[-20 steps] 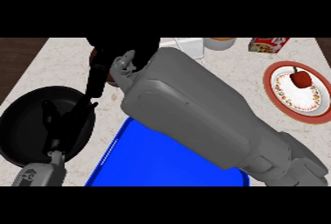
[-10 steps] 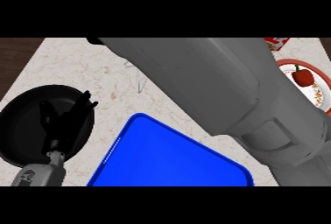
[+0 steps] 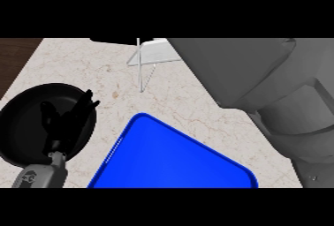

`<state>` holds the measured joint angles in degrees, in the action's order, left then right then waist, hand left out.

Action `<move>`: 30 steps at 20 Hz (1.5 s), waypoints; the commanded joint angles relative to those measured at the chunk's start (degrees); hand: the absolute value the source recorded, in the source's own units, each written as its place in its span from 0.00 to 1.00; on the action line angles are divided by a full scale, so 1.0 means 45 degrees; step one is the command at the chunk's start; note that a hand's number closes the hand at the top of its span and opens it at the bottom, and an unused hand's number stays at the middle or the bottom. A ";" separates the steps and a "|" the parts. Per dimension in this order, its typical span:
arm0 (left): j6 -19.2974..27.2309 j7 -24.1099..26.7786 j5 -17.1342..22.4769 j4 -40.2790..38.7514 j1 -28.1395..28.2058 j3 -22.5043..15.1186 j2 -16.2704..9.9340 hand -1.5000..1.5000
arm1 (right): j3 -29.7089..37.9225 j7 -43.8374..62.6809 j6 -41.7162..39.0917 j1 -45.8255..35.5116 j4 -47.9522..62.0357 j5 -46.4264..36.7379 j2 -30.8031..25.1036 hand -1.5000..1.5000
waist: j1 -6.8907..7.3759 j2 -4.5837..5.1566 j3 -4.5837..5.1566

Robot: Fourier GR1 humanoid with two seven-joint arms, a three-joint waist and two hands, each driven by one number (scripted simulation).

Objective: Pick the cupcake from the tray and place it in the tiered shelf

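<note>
Moved: since earlier, the red-rimmed plate is no longer being seen; the thin wire-legged shelf (image 3: 146, 59) is being revealed at the counter's (image 3: 78, 66) far edge.
Left hand (image 3: 65, 119): being held open over the round black pan (image 3: 26, 123).
Right hand: hidden, state untellable.
Flat blue tray (image 3: 169, 159): being shown at the near edge.

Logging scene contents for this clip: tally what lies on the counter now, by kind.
Blue tray: 1
Black round pan: 1
Wire shelf, partly shown at the top: 1
Total: 3
No cupcake shows; the grey right forearm hides much of the right side.
</note>
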<state>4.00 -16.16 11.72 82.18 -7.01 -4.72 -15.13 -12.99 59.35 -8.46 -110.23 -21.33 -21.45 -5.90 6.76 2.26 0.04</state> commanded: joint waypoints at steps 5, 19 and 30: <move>-0.0023 -0.0747 0.0186 -0.0618 -0.0356 0.0040 0.0098 0.50 | 0.0367 -0.0705 -0.0827 -0.0650 0.1940 0.0064 0.0010 1.00 | 0.0023 0.0172 0.0100; -0.0175 -0.0426 0.0026 -0.0524 -0.0206 -0.0153 0.0172 0.50 | -0.0254 -0.2888 -0.0488 0.0231 0.3269 -0.0921 -0.0512 1.00 | 0.0193 0.0318 0.0090; -0.0035 -0.0443 -0.0162 -0.0399 -0.0092 -0.0302 0.0296 0.50 | -0.0165 -0.4159 0.0401 0.0747 0.3611 -0.1042 -0.0377 1.00 | 0.0304 0.0294 0.0073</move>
<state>3.72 -17.24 11.35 82.59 -8.39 -5.24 -14.60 -13.83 41.90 -7.36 -106.99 -5.66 -25.93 -7.59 8.04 3.37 -0.07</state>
